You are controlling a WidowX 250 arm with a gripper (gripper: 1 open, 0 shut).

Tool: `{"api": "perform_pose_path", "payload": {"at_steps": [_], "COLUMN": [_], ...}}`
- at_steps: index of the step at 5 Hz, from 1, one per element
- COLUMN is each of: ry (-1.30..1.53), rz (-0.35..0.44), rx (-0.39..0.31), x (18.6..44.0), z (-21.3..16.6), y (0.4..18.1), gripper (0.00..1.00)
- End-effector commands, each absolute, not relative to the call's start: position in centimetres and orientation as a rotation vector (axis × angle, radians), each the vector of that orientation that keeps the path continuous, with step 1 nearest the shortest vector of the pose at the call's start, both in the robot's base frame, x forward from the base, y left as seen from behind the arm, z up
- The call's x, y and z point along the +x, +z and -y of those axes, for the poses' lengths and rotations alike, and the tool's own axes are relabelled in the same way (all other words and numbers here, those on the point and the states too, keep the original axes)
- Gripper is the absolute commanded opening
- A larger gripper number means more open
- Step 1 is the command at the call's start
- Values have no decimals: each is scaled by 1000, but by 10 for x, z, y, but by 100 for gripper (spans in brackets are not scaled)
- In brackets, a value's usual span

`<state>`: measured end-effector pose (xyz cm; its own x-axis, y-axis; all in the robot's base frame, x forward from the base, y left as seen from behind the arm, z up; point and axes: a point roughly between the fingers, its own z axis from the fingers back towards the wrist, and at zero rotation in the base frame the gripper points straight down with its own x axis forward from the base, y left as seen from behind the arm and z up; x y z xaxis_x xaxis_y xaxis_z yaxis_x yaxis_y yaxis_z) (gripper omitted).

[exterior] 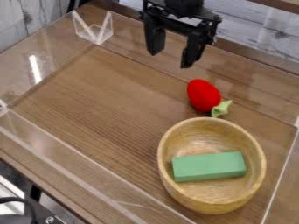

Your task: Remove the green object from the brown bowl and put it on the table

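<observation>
Presently, pincer [174, 48] hung spread and empty above far table [105, 96], pointing down, well apart from bowl [212, 166]; judged not yet begun. Green block [211, 166] lay flat inside bowl, free for top grasp. Strawberry [207, 94] sat beside bowl. Count: one bowl, one block, one strawberry.

The flat green sponge-like block [211, 166] lies level inside the round, light-brown wooden bowl [181, 138], which sits upright at the wood-grain table's [105, 101] near right corner.
</observation>
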<state>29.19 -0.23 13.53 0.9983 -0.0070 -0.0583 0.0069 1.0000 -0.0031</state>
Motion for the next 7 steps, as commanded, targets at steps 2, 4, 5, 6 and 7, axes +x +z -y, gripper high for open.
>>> {"api": "perform_pose_path", "payload": {"at_steps": [2,4,5,6,7], "ry": [-356,-841,-1025,-957,-858], "rz": [-88,-67,-35,11,68], "rx": [-10,-6,16,44,72], "x": [267,237,225,221,219], "z": [45,103,118,111,105], "y": [115,97,87,78,79], "gripper": [100,100,100,100,100]}}
